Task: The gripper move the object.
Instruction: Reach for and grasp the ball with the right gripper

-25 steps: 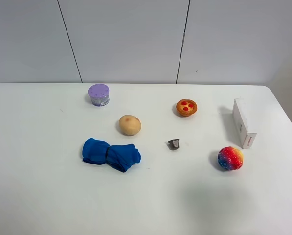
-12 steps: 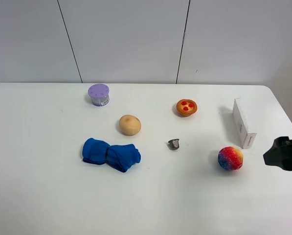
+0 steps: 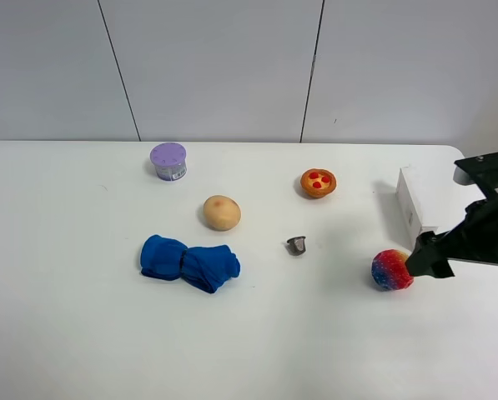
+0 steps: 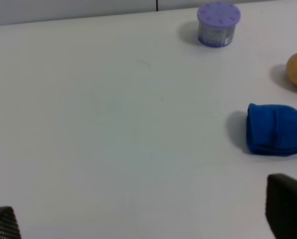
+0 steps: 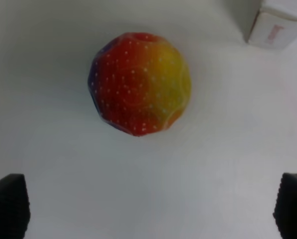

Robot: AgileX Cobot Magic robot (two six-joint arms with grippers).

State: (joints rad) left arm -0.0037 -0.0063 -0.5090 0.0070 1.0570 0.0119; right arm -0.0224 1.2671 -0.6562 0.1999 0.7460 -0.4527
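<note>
The multicoloured ball point(image 3: 390, 269) lies on the white table at the right. In the right wrist view the ball point(image 5: 140, 82) shows red, orange, yellow and a little blue, with a dotted surface. My right gripper point(image 3: 427, 259) reaches in from the right edge and hovers just right of the ball, partly covering its right side. In the right wrist view the right gripper point(image 5: 150, 209) is open and empty, with its black fingertips point(image 5: 9, 205) far apart and the ball ahead of them. My left gripper point(image 4: 143, 219) is open and empty over bare table and is out of the exterior view.
A white box point(image 3: 415, 207) stands just behind the ball. A tart with red dots point(image 3: 318, 182), a small metal cup point(image 3: 297, 245), a tan potato-like lump point(image 3: 222, 212), a blue cloth point(image 3: 190, 262) and a purple can point(image 3: 168, 160) lie across the table.
My right arm has come in from the right edge and moved left to the ball, now overlapping its right side. The ball and other things have not moved.
</note>
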